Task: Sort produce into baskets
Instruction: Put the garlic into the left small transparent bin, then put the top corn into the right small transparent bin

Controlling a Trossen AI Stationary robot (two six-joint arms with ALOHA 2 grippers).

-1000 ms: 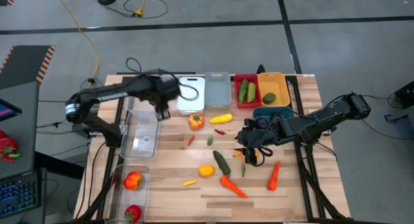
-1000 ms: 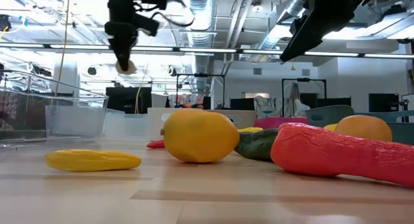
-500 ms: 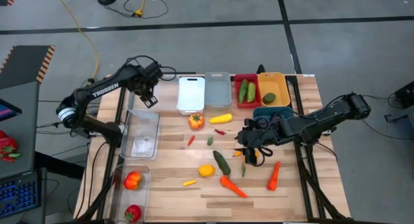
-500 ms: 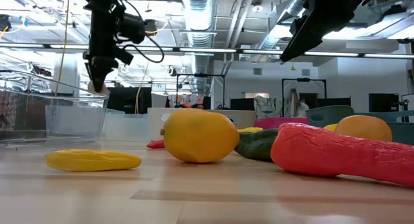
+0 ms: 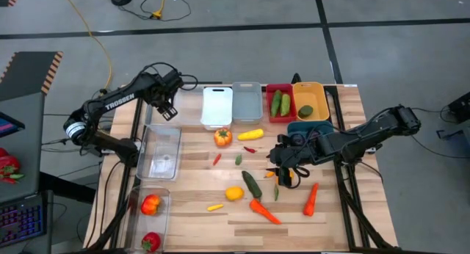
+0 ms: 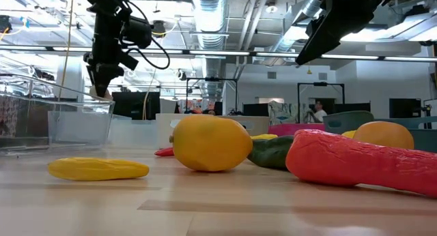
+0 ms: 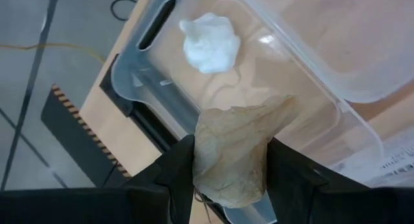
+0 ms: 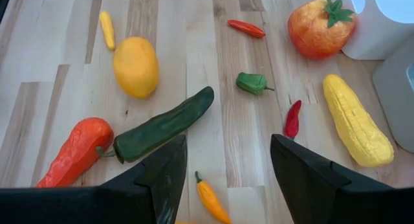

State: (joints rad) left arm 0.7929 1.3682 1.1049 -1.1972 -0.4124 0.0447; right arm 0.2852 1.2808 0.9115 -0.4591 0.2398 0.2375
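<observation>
Left fingers [image 7: 226, 179] pinch a garlic [image 7: 236, 153] over a clear bin's edge [image 7: 162, 81]; right fingers [image 8: 226, 179] spread.

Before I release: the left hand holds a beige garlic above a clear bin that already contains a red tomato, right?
No. The left hand holds the beige garlic above the clear bin, but the piece already inside is a white garlic, not a tomato; the left wrist view shows it.

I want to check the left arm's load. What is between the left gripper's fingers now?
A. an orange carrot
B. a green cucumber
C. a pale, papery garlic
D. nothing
C: in the left wrist view the left gripper is shut on a garlic, pale and papery, above a clear basket that already has a white piece inside.
</observation>
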